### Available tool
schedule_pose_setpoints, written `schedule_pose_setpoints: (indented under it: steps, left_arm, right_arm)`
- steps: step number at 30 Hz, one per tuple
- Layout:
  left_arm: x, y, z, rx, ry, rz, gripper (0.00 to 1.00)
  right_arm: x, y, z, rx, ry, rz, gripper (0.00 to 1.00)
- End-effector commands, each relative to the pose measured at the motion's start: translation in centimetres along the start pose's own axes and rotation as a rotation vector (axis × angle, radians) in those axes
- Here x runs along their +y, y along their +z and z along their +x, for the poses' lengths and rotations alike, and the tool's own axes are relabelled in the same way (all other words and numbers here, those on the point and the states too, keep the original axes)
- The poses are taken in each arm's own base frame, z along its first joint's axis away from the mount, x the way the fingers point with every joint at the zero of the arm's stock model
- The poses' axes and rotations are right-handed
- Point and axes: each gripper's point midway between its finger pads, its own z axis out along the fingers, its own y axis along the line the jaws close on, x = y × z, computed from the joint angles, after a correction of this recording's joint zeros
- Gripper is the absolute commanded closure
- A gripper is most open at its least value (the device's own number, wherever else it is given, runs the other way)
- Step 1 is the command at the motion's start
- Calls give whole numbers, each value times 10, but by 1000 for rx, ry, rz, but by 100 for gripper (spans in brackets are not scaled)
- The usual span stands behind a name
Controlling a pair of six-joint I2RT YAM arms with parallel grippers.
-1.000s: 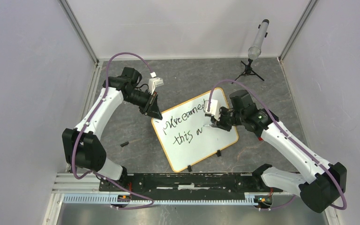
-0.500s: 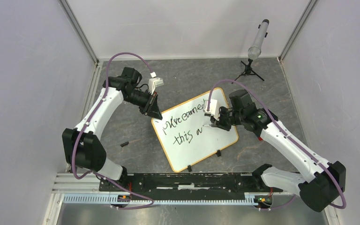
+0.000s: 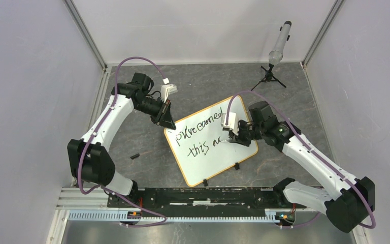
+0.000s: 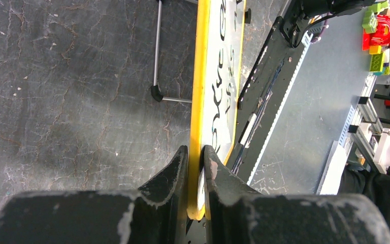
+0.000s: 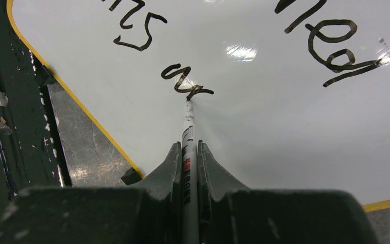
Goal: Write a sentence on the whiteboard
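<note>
The whiteboard [image 3: 210, 163] lies tilted on the grey table, its thin yellow-orange frame edge-on in the left wrist view [image 4: 199, 91]. The sentence [image 3: 199, 133] runs in two slanted black lines. My left gripper [image 3: 168, 125] is shut on the board's far left corner, one finger on each side of the frame [image 4: 195, 152]. My right gripper [image 3: 232, 136] is shut on a white marker [image 5: 188, 152]. The marker's tip touches the board [image 5: 284, 132] at the end of the last scrawl [image 5: 185, 81] of the second line.
A grey microphone on a small black tripod [image 3: 277, 51] stands at the back right. A small black cap-like piece [image 3: 134, 155] lies on the table left of the board. The black base rail [image 3: 203, 195] runs along the near edge. Grey walls close both sides.
My right gripper has shifted slightly along the second line with the marker, and the last scrawl has grown by a stroke. The left arm and the board have not moved.
</note>
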Motion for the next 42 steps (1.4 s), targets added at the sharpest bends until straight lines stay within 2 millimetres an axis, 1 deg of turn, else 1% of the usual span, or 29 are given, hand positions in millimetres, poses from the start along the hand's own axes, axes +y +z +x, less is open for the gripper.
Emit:
schedule_pose_setpoints:
  steps: [1, 6, 9, 12, 16, 18, 21, 23, 28, 34, 42]
  left_arm:
    - [4, 2, 0, 7, 65, -17, 98]
    - [4, 2, 0, 7, 66, -19, 98]
    - [5, 2, 0, 8, 66, -19, 98]
    - [4, 2, -1, 5, 66, -18, 98]
    - [4, 2, -1, 4, 68, -17, 97]
    - [4, 1, -2, 3, 69, -18, 98]
    - [3, 1, -2, 2, 69, -18, 98]
    - [3, 0, -2, 0, 71, -19, 98]
    - [3, 1, -2, 1, 73, -20, 98]
    - [4, 2, -1, 6, 72, -18, 98]
    - [4, 2, 0, 6, 73, -17, 98]
  right_arm:
    - [-3, -1, 7, 21, -12, 20, 100]
    - [-2, -4, 3, 14, -14, 10, 100]
    - [-1, -7, -4, -1, -22, 0, 100]
    - [-3, -12, -16, -27, -36, -1, 100]
    - [-10, -22, -43, -87, -52, 14, 100]
    - [-14, -26, -53, -109, -53, 27, 100]
    - [-21, -26, -59, -119, -53, 49, 100]
    - [-26, -23, -56, -104, -50, 60, 100]
    - [-27, -15, -45, -75, -44, 62, 100]
    - [-27, -8, -32, -45, -43, 62, 100]
    - [-21, -2, -16, -12, -33, 51, 100]
